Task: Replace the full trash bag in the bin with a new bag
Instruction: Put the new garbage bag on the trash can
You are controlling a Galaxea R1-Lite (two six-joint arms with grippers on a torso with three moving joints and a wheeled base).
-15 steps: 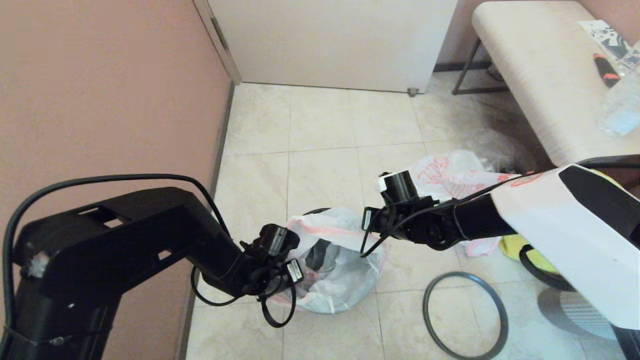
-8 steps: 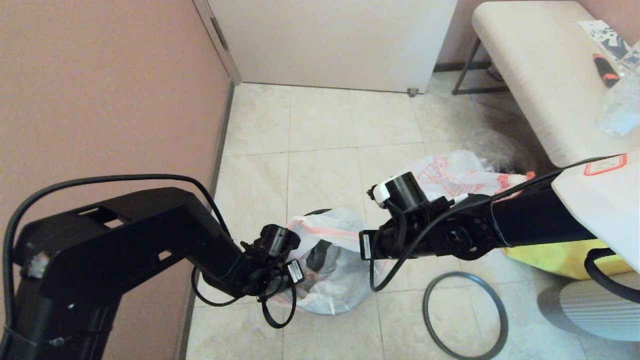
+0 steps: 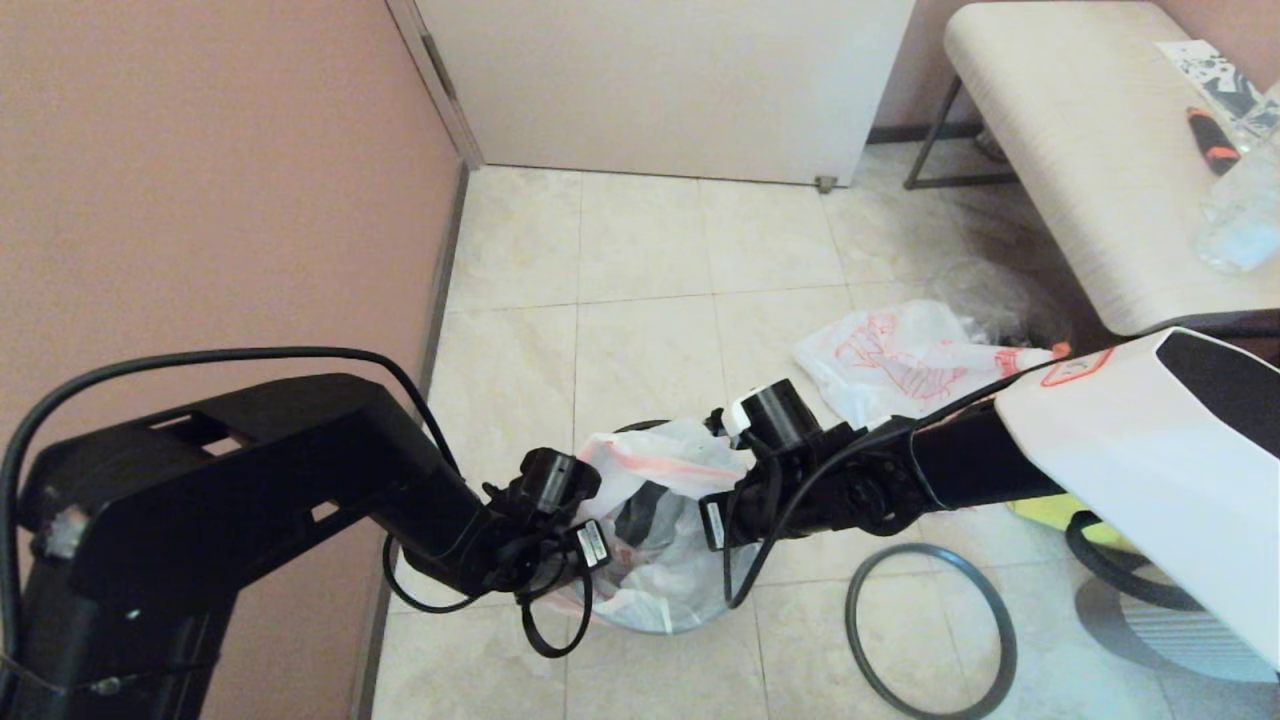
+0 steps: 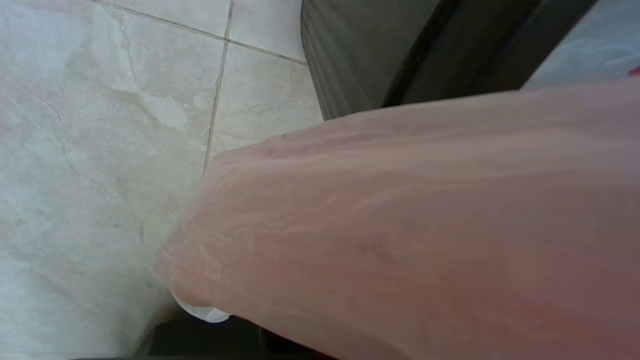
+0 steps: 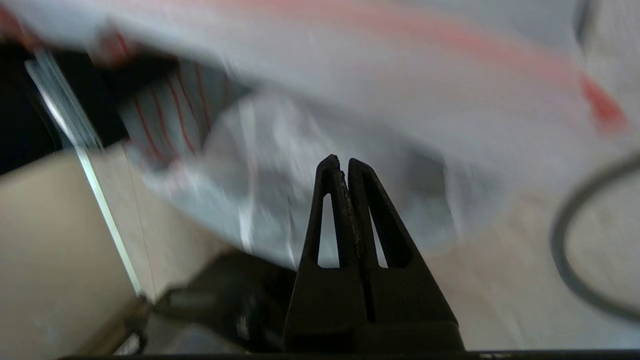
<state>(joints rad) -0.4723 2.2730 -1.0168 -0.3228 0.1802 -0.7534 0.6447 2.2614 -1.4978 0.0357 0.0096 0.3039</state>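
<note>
The full trash bag (image 3: pixel 665 545) sits in the black bin (image 3: pixel 635 424), bulging over its rim, white and see-through with a pink stripe. My left gripper (image 3: pixel 592 520) is at the bag's left edge; pinkish plastic (image 4: pixel 400 225) covers most of the left wrist view beside the bin wall (image 4: pixel 360 50). My right gripper (image 5: pixel 340 161) is shut with nothing in it and hangs just over the bag's right side. The new bag (image 3: pixel 900 360) lies flat on the floor behind my right arm.
The grey hoop (image 3: pixel 930 630) lies on the tiles right of the bin. A yellow tote (image 3: pixel 1040 505) and a grey ribbed object (image 3: pixel 1160 620) are at the right. A bench (image 3: pixel 1080 150) carries a bottle (image 3: pixel 1240 215). The pink wall (image 3: pixel 200 200) is close on the left.
My right arm has swung left, bringing its shut gripper over the bag in the bin. The left arm and the bag have stayed put.
</note>
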